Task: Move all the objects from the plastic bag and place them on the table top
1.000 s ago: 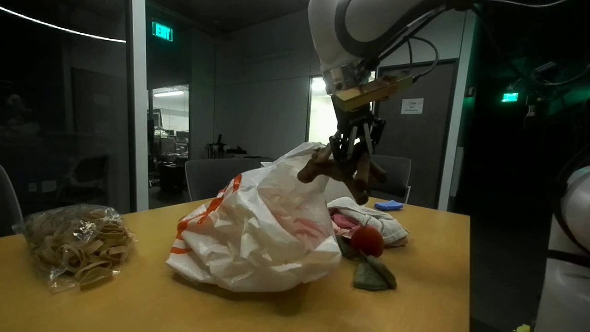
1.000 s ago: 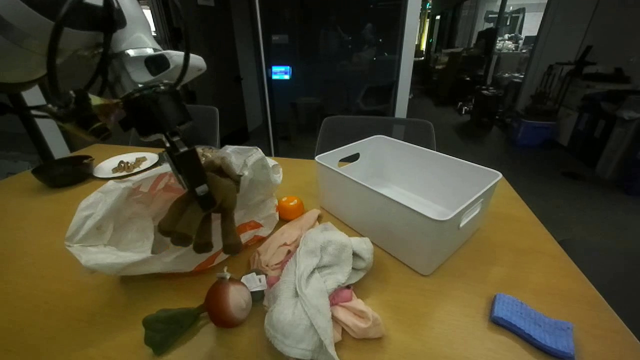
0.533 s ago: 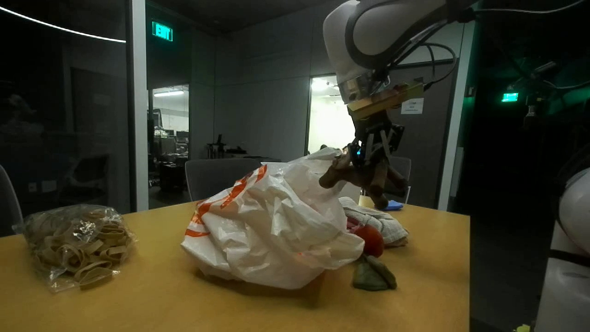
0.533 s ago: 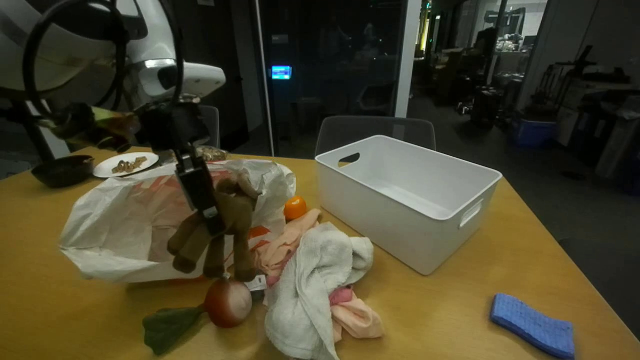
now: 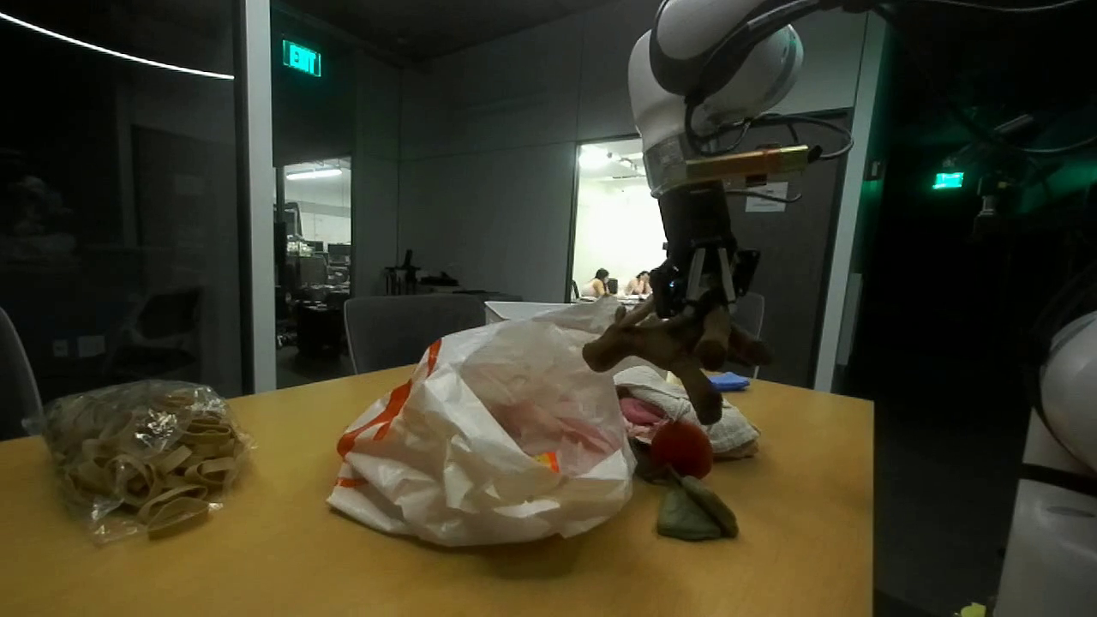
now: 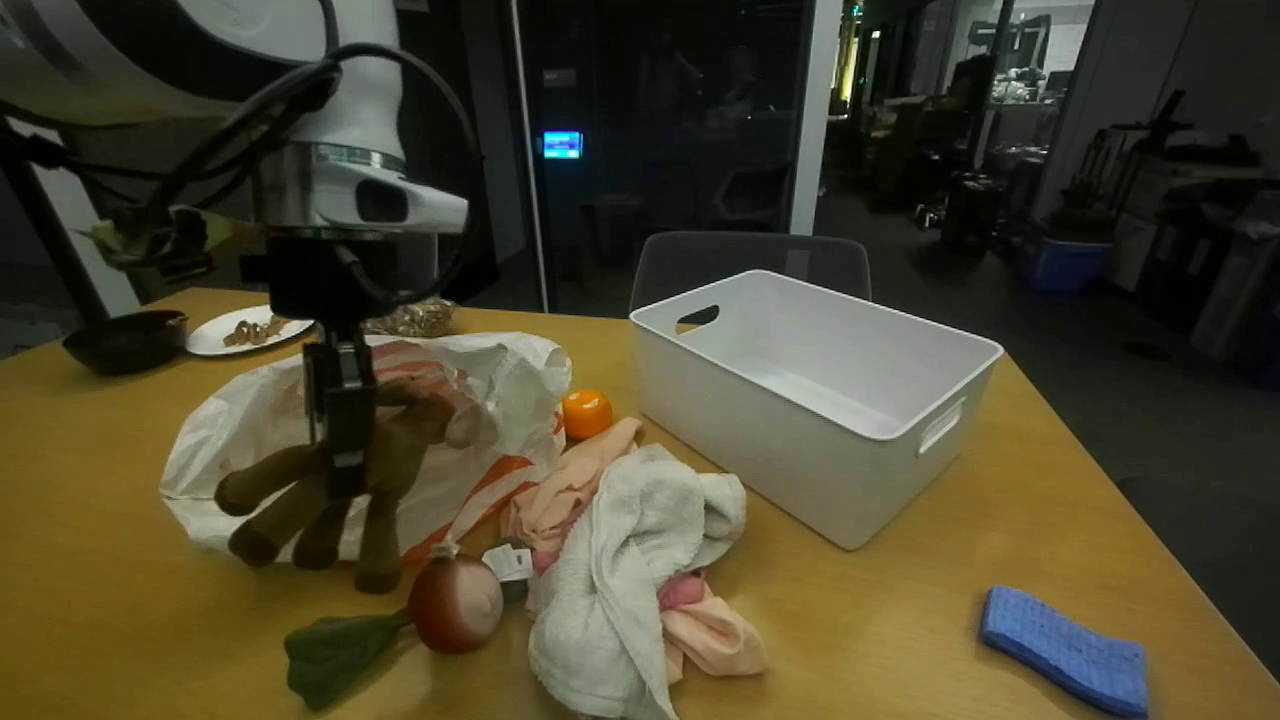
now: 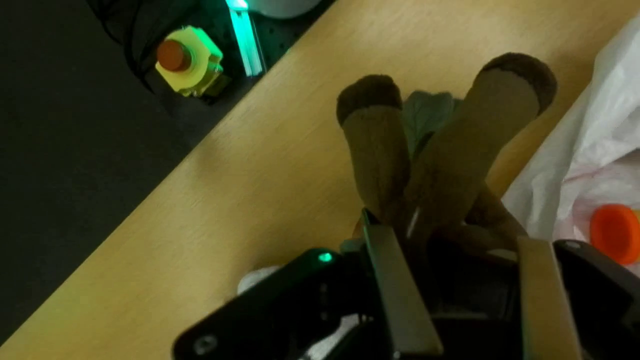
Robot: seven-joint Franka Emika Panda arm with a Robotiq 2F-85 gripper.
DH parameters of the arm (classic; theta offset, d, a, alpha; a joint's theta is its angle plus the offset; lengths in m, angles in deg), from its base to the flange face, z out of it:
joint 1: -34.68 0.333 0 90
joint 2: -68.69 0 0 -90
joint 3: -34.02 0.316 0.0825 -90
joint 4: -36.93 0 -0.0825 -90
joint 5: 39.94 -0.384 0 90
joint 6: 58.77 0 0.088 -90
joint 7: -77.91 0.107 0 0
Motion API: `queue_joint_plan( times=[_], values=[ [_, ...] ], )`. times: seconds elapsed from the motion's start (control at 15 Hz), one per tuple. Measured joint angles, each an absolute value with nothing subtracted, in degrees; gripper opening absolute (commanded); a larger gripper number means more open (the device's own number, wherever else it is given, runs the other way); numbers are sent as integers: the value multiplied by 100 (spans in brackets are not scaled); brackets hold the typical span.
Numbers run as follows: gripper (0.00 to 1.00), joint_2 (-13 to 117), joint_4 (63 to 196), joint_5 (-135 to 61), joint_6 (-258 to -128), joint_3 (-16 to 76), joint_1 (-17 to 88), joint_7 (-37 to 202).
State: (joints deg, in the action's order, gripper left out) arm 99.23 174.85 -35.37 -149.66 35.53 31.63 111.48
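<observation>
My gripper [image 5: 696, 307] is shut on a brown plush animal [image 5: 638, 344] and holds it above the table top [image 5: 257, 566]. In the wrist view its legs [image 7: 457, 155] stick out beyond the fingers. The white plastic bag [image 5: 446, 463] with orange-red print lies slumped beside and below the plush. An orange piece [image 7: 614, 233] shows inside the bag's mouth. A red round onion [image 6: 458, 605] and a dark green leafy piece [image 6: 340, 655] lie on the table in front of the bag. An orange fruit [image 6: 587, 414] lies behind it. Other bag contents are hidden.
A white bin [image 6: 740, 470] stands beside grey and pink cloths [image 6: 630, 570]. A blue cloth [image 6: 1065, 650] lies near the table edge. A clear bag of tan rings [image 5: 158, 458], a black pan [image 6: 125, 342] and a white plate [image 6: 205, 335] are also on the table.
My gripper has moved away from the bag with the plush, lowered, and turned more upright. The bag has sagged and shifted, and an orange-yellow bit now shows in its mouth.
</observation>
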Motion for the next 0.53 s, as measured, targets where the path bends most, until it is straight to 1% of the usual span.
queue_joint_plan(
  times=[0.2,0.53],
  values=[
    [10,9923,17353,-3935,-14365,3498,3124,10856],
    [10,9976,17294,-3335,-14381,3848,2814,11675]
  ],
)
